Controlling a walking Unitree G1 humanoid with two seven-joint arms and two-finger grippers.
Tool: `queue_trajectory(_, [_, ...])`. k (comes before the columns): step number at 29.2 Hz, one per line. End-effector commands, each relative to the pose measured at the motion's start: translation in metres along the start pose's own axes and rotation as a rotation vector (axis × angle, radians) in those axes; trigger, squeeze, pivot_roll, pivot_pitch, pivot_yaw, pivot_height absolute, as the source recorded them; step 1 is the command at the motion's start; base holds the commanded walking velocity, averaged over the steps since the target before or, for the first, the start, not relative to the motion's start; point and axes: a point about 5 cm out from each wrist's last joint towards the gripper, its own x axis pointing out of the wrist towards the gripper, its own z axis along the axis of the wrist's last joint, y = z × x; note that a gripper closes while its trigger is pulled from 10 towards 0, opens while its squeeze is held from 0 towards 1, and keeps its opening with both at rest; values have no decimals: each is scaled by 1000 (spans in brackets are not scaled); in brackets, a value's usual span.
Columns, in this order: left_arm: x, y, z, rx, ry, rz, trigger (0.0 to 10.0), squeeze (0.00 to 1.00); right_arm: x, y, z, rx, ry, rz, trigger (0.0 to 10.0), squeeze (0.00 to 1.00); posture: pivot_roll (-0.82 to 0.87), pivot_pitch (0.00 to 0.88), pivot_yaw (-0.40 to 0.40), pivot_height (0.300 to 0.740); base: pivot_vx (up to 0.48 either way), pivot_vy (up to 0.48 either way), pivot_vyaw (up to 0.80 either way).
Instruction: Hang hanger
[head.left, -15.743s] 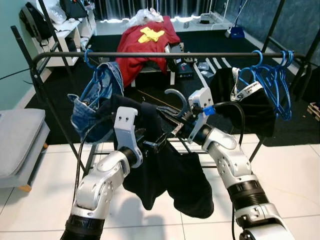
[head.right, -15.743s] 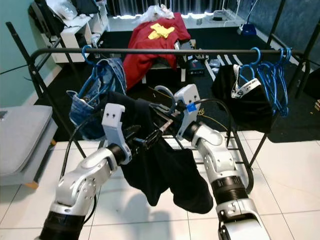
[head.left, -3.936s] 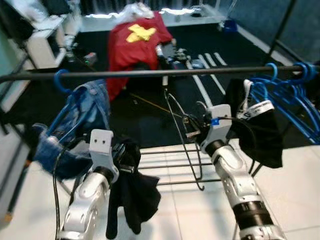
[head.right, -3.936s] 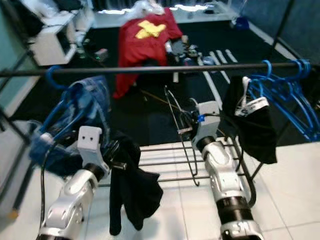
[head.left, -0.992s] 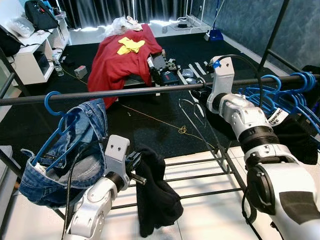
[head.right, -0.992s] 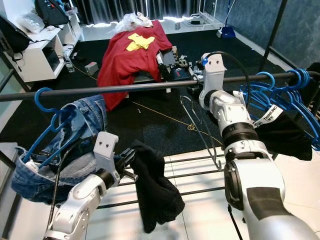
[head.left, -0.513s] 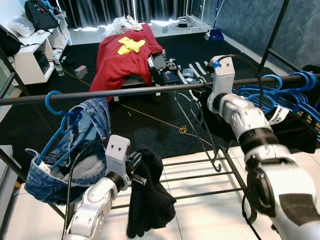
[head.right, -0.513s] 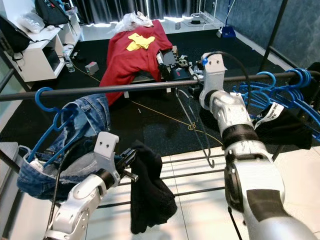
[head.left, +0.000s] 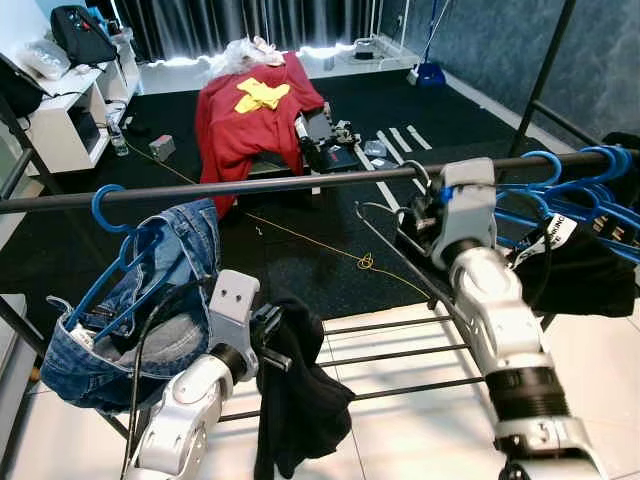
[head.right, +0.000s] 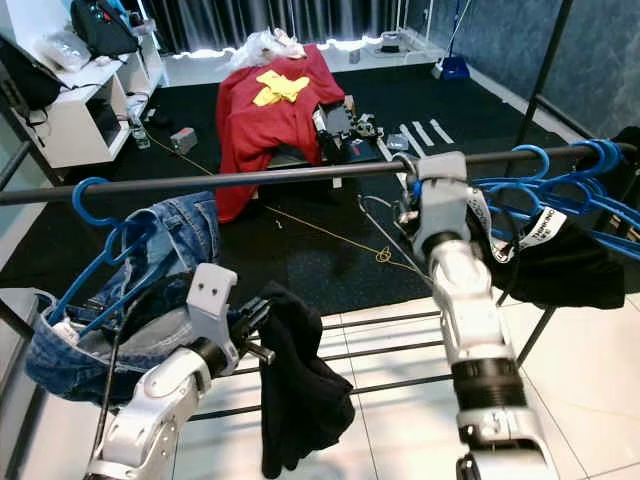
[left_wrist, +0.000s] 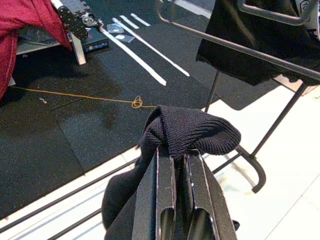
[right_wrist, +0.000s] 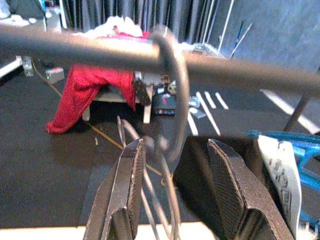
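A thin grey wire hanger (head.left: 392, 243) hangs with its hook (right_wrist: 175, 85) over the black clothes rail (head.left: 250, 186), near the rail's middle. My right gripper (right_wrist: 175, 145) sits just below and in front of the rail. It is open, and the hook hangs in the gap between its fingers, touching neither. My left gripper (left_wrist: 176, 152) is low on the left, shut on a black garment (head.left: 300, 400) that droops from it toward the floor.
Jeans on a blue hanger (head.left: 150, 290) hang at the rail's left end. Several blue hangers (head.left: 580, 190) and a black garment (head.left: 585, 275) crowd its right end. The rack's lower bars (head.left: 400, 355) cross the white tile floor. A red cloth (head.left: 250, 110) lies behind.
My right arm is still close to the rail and its fingers have let go of the hanger, which now hangs by its hook. The left gripper keeps hold of the black garment.
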Motion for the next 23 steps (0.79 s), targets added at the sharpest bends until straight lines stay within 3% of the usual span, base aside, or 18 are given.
queue_trajectory(1, [0,0,2,8,-10,2,10000,0,-2,2,6,-9,-19,-6,10000,0,28,65,41,740,0,0,0])
queue_trajectory(6, [-1,2,1,-7,6,29,10000,0,-11,2,8,-7,-32,-31,10000,0,29,66,38,740,0,0,0])
queue_trajectory(10, [-3,10,0,-21,25,85,10000,0,-35,7,30,-84,-157,-59,10000,0,32,72,42,740,0,0,0])
queue_trajectory(12, [-3,10,0,-21,25,85,10000,0,-35,7,30,-84,-157,-59,10000,0,32,72,42,740,0,0,0])
queue_trajectory(13, [-3,11,0,-41,24,100,10000,0,-41,11,41,-134,-233,-42,10000,0,31,73,43,740,0,0,0])
queue_trajectory(14, [-3,11,0,-41,24,100,10000,0,-41,11,41,-134,-233,-42,10000,0,31,73,43,740,0,0,0])
queue_trajectory(15, [-3,13,2,-86,14,115,10000,0,-49,22,54,-176,-345,29,10000,0,26,73,48,740,0,0,0])
queue_trajectory(16, [-3,13,2,-86,14,115,10000,0,-49,22,54,-176,-345,29,10000,0,26,73,48,740,0,0,0])
queue_trajectory(17, [-2,14,4,-110,9,116,10000,0,-55,34,59,-195,-415,115,10000,0,28,71,45,740,0,0,0])
queue_trajectory(21, [-2,15,5,-111,1,116,10000,0,-57,43,55,-184,-416,184,10000,0,30,71,40,740,0,0,0])
queue_trajectory(23, [-5,25,8,-75,-26,184,10000,0,-53,47,23,-62,-247,216,10000,0,48,73,27,740,0,0,0])
